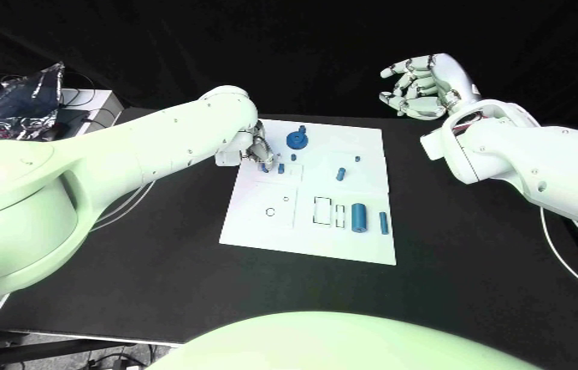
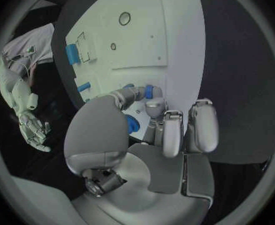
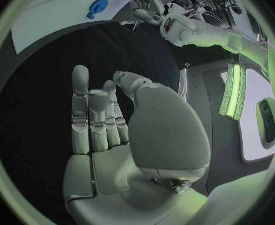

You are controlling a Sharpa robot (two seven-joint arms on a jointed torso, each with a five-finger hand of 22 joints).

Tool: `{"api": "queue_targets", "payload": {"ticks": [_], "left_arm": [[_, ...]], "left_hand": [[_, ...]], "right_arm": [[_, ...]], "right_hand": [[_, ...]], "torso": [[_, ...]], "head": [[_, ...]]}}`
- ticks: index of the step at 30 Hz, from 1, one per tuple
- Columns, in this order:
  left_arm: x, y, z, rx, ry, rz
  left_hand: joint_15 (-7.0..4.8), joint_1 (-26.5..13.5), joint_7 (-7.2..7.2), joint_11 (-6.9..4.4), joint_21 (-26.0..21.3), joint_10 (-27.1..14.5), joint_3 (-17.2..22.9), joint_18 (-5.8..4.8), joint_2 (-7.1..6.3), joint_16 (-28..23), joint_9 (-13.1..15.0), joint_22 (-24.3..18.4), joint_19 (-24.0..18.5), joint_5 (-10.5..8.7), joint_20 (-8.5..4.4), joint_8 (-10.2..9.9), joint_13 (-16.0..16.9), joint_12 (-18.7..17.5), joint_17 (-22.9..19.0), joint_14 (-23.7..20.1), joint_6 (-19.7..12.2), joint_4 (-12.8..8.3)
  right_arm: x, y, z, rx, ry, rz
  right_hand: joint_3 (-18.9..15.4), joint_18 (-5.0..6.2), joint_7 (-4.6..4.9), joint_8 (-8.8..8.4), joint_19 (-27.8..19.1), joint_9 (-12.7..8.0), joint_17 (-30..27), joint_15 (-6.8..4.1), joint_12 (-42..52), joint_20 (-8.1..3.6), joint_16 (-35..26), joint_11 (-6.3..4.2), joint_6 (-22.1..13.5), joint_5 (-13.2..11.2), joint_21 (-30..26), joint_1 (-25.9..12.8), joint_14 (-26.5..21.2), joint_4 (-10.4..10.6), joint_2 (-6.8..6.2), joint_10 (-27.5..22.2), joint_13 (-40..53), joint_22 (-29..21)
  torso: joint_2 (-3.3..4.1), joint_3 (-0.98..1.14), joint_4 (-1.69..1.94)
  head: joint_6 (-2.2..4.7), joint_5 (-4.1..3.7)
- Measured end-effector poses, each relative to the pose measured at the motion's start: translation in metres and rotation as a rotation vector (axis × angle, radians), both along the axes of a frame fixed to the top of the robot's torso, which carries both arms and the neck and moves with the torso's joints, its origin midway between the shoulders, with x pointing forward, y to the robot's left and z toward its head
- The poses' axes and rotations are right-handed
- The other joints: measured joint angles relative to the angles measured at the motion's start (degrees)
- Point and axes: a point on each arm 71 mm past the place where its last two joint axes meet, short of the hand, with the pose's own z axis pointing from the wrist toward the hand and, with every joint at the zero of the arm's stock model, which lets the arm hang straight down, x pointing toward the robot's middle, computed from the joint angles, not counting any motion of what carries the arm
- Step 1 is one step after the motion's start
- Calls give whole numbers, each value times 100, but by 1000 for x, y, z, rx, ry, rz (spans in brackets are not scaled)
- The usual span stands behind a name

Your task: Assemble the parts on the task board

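- Lying nearest the robot on the black table (image 1: pixel 144 245) is the near edge of the white task board (image 1: pixel 311 245), a rectangle with its long sides running away from the robot.
- On the board's near half a thick blue cylinder (image 1: pixel 359 215) lies flat, with a thinner blue pin (image 1: pixel 384 222) just beside it on the right; both point away from the robot.
- Left of these are a rectangular outline (image 1: pixel 323 210) and a small round outline (image 1: pixel 270 212) marked on the board.
- Further in, a short blue peg (image 1: pixel 342 173) lies near the board's middle, and a tiny blue piece (image 1: pixel 357 159) sits a little beyond it.
- The left hand (image 1: pixel 256 154) is down over the board's far left part, its fingers curled in. In the left wrist view the fingertips (image 2: pixel 151 104) close round a small blue part (image 2: pixel 149 90) at the board's surface, and more blue shows under the palm, so the hand pinches that part.
- Just beyond the left hand a round blue gear-like piece (image 1: pixel 297 141) stands on the board near its far edge.
- The right hand (image 1: pixel 424 84) is raised off the board beyond its far right corner, well apart from every part. The right wrist view shows its fingers (image 3: pixel 91 116) partly curled and side by side, the thumb apart, holding nothing.
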Motion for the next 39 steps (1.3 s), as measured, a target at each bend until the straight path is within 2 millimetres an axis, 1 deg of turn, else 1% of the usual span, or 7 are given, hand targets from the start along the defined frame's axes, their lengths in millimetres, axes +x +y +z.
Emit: {"api": "queue_targets", "payload": {"ticks": [2,4,16,19,26,31,39], "left_arm": [[0,0,0,0,1,3],[0,0,0,-1,2,4],[0,1,-1,-6,2,12],[0,1,-1,-7,1,14],[0,1,-2,-7,-2,19],[0,2,-3,-6,-3,21],[0,2,-3,-4,-18,24]], "left_hand": [[0,-12,-6,0,0,0,1,0,-12,0,3,0,0,0,0,0,0,0,0,0,6,-1],[0,-97,-7,0,0,0,153,0,-5,0,31,0,0,-1,0,0,6,0,0,0,7,-153],[-44,-285,-29,-13,0,28,158,0,13,0,60,0,0,-39,0,0,28,0,0,3,29,-158],[-44,-378,-50,-13,0,29,230,0,-13,0,64,0,21,-82,-21,-18,28,0,0,2,50,-230],[-56,-620,-274,-70,0,14,-307,0,-87,0,49,0,8,-175,-34,-117,17,0,0,-8,276,97],[-56,-667,-250,-64,-1,-28,-553,0,-124,0,37,0,8,-175,-34,-138,8,17,0,-9,290,239],[-55,-667,-250,-64,-1,-27,-603,0,-124,0,38,0,9,-175,-33,-160,14,17,0,-9,291,258]], "right_arm": [[0,0,0,0,0,0],[0,0,0,0,0,0],[0,0,0,0,0,1],[0,0,0,1,0,1],[0,0,0,0,0,1],[0,0,0,0,1,0],[0,-1,0,0,1,0]], "right_hand": [[0,0,0,0,0,0,0,0,0,0,0,2,0,0,0,0,0,0,0,2,0,0],[0,0,0,0,0,0,0,0,0,0,0,2,-1,0,0,0,0,0,0,2,0,0],[16,0,-9,0,0,-1,-9,0,0,0,-32,7,-9,0,-22,0,0,-16,0,7,-15,-7],[17,0,-9,0,0,-1,-9,0,0,0,-32,8,-9,0,-22,0,0,-16,0,8,-15,-8],[17,0,-9,0,0,0,-15,0,0,0,-32,12,-10,0,-22,0,0,-16,0,12,-15,-8],[16,0,-10,0,0,4,-17,0,0,0,-32,0,-10,0,-22,0,0,-16,0,0,-20,-7],[16,0,1,0,0,4,-17,0,0,0,-32,-3,1,0,-21,0,0,-16,0,-3,-20,-7]], "torso": [[0,-1,0],[0,-1,0],[-4,-2,5],[-4,-3,6],[-8,-3,9],[-9,-4,8],[-9,-4,5]], "head": [[0,-3],[0,-5],[0,-13],[0,-15],[0,-19],[0,-21],[0,-26]]}}
